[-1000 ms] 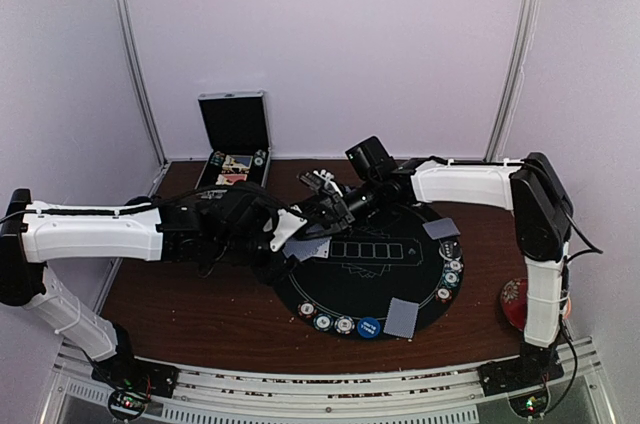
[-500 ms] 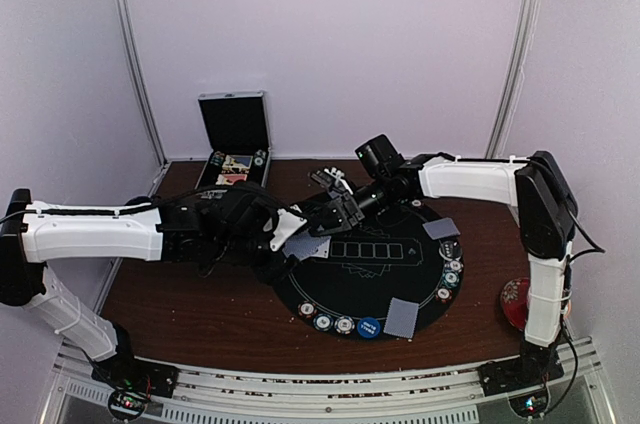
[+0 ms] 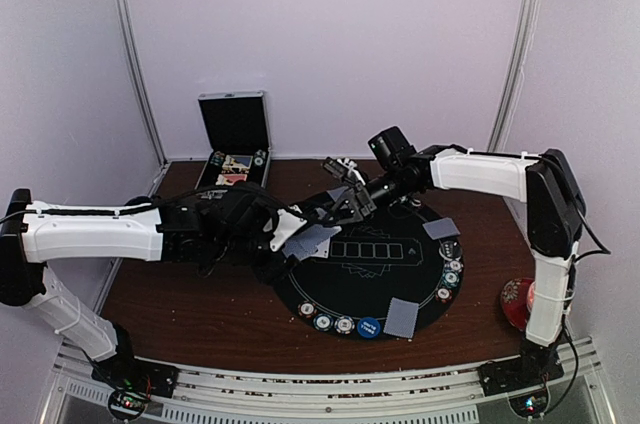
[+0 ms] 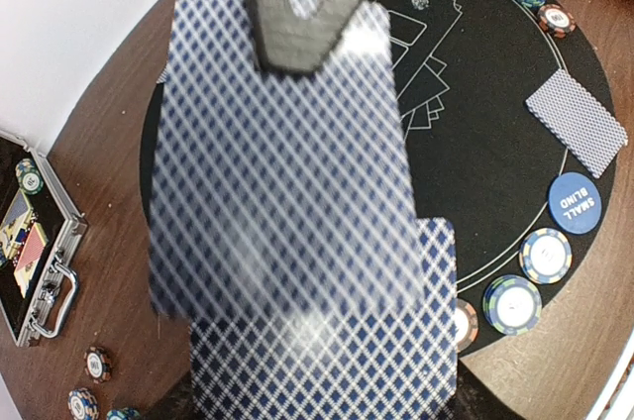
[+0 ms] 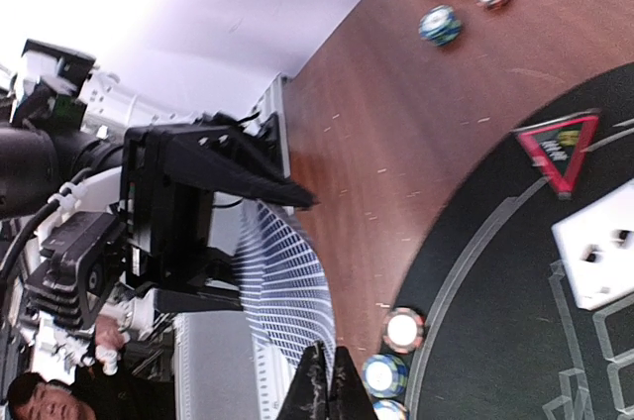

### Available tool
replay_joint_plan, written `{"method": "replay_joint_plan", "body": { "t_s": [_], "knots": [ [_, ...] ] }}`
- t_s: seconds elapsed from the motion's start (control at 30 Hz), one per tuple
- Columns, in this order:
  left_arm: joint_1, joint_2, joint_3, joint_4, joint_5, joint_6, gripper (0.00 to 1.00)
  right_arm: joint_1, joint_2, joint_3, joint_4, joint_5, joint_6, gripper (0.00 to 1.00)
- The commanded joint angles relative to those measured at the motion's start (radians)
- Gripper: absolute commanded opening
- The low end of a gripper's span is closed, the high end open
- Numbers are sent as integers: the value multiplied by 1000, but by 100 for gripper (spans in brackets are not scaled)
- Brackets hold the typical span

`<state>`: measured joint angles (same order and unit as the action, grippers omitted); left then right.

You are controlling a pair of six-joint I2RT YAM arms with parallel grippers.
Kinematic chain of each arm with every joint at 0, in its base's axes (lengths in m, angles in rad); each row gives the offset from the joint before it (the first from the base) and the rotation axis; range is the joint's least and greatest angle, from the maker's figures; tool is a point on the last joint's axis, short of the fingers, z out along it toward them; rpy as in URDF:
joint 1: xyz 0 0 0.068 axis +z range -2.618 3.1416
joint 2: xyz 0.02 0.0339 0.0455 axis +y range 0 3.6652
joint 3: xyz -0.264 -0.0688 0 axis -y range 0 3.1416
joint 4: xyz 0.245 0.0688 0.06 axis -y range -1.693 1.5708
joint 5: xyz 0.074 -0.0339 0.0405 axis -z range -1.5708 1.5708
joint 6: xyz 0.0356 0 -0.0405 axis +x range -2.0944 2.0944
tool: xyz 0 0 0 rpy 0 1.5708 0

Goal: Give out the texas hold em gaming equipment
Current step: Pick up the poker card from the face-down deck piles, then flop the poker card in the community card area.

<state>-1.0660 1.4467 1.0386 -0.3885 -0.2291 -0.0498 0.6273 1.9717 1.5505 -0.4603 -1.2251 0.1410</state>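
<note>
1. Locate the left gripper (image 3: 288,234) over the left rim of the round black mat (image 3: 370,279), about midway between the near and far edges of the tabletop. Its fingers are clamped on the deck (image 4: 337,361) of blue-backed cards, held face down.

2. Locate the right gripper (image 5: 327,382), which reaches in from the right edge. Its fingers (image 4: 297,19) are pinched together on the right edge of the top card (image 4: 287,172). This card lies directly over the deck and is offset from it toward the right edge.

3. Check the equipment on the mat:
- Chips (image 4: 546,255) sit in a row along the near rim, with more chips (image 3: 450,274) along the rim facing the right edge.
- The blue disc (image 4: 577,203), marked SMALL BLIND, sits next to the near row.
- Face-down cards (image 3: 402,316) lie just beside the blue disc. A second set (image 3: 441,228) lies toward the right edge.
- The red triangle marker (image 5: 557,148) lies at the mat's rim.

4. Note the open case (image 3: 235,149) in the far left corner, with loose chips (image 5: 439,24) on the wood nearby. The red cup and saucer (image 3: 515,302) stand at the right edge, toward the near right corner.
</note>
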Motion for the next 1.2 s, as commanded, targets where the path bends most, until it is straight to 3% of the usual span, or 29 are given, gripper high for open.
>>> {"method": "replay_joint_plan", "body": {
  "t_s": [0.0,0.13,0.33,0.73,1.17],
  "knots": [
    [-5,-20,-4,47,-15,7,65,-87,-54,54,-86,97,-76,0],
    [-5,-19,-2,47,-19,8,65,-124,-76,81,-139,240,-142,0],
    [-5,-27,0,47,-27,5,65,-111,-80,97,-149,646,-235,0],
    [-5,-51,2,47,-49,-1,65,83,24,117,-71,1389,-486,0],
    [-5,-74,1,47,-40,-5,65,194,147,77,4,1639,-630,0]
  ]
}}
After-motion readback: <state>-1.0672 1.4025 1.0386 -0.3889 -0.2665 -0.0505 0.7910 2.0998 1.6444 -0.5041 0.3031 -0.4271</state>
